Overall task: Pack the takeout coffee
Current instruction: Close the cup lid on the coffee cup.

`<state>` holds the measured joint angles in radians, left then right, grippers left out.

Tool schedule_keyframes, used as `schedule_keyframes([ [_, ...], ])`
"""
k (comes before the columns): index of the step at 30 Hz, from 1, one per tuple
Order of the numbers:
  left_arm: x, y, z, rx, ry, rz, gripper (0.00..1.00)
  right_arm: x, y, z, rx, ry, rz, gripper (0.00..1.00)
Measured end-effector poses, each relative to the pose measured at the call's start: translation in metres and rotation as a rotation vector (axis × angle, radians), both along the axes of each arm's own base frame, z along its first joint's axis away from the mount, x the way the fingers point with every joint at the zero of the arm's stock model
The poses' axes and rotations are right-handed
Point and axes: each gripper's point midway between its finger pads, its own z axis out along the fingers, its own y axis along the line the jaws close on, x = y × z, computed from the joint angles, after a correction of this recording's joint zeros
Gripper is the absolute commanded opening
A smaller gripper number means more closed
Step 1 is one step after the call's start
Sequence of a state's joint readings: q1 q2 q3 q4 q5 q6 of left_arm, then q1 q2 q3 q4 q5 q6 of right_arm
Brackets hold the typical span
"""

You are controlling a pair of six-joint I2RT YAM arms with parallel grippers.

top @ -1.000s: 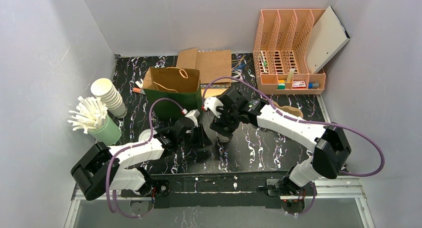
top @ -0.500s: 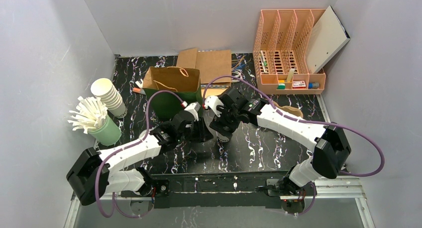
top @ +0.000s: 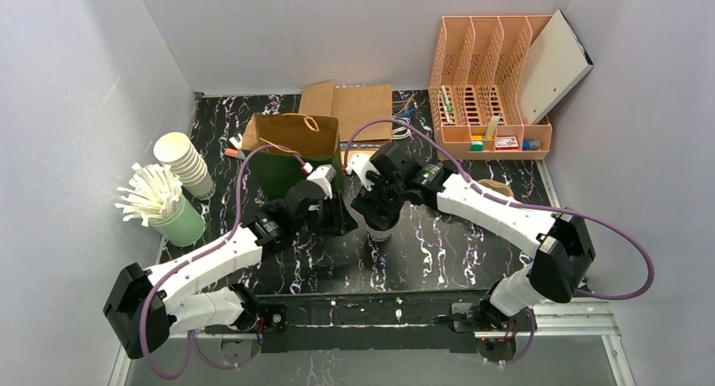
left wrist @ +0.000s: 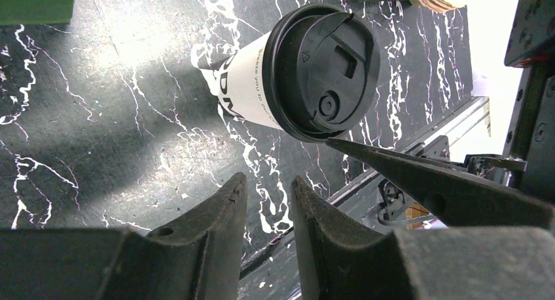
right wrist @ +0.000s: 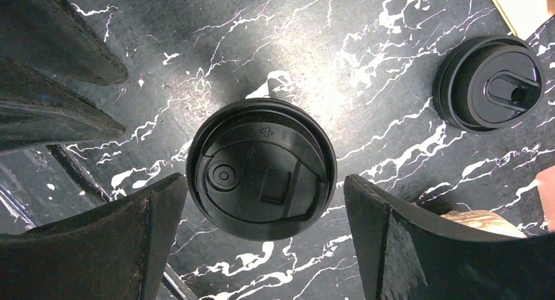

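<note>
Step in hand: release of coffee cup (right wrist: 262, 169). Cup lidded, upright on worktop (top: 438, 251), mid-scene, near and right of green bag (top: 291, 171).
Right hand (right wrist: 265, 195) wide open above cup, fingers either side of lid, not clamped.
Left hand (left wrist: 268, 182) just left of cup, jaws narrowly apart, empty.
Next move, likely: draw right hand clear of cup, leave it standing on worktop. Hard squeeze may pop lid.
Count: one lidded cup, one spare lid (right wrist: 489, 84), one green bag, two hands.
</note>
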<state>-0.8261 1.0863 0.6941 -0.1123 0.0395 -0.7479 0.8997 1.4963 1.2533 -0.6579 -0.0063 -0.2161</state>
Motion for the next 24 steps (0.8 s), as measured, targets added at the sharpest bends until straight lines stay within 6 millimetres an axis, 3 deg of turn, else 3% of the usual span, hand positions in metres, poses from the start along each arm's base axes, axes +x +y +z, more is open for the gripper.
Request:
schedule_keyframes([
  [10,0.003,0.011,0.028,0.018,-0.056,0.026,0.35,0.001,-0.011,0.001,-0.021,0.03,-0.161,0.98],
  [13,0.005,0.016,0.05,0.011,-0.088,0.04,0.37,0.007,-0.016,0.005,-0.015,0.029,-0.279,0.98],
  [20,0.012,0.029,0.122,-0.017,-0.216,0.079,0.41,0.019,-0.029,0.023,0.06,0.041,-0.691,0.98],
  [24,0.013,0.04,0.135,0.003,-0.251,0.104,0.41,0.026,-0.035,0.051,0.135,0.038,-0.909,0.98],
])
